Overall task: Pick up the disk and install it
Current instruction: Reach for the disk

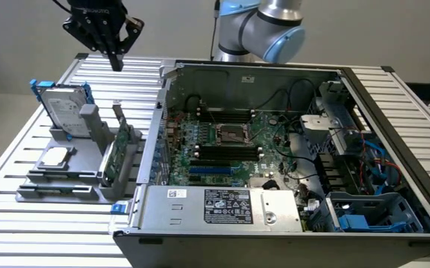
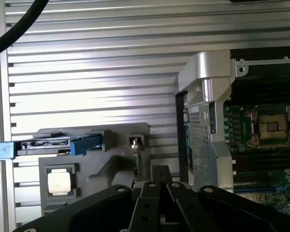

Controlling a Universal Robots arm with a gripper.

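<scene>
One pincer [image 1: 115, 60], its tips pressed together on nothing, hangs high over the slatted table [image 1: 21, 234]. The disk [image 1: 62, 109] stands on edge in a grey stand [image 1: 58, 190] below it and a little aside, well apart. A clean pickup likely calls for spreading the jaws before descending, squaring to the drive's upper edge between its blue rails, and clearing the green card [image 1: 118, 151] alongside.

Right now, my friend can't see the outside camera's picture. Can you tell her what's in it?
A robot gripper, shut and empty, hangs over a slatted metal table, above a grey stand where the disk stands upright in blue rails. To the exterior view's right of the stand sits an open computer case, its green board showing.
</scene>
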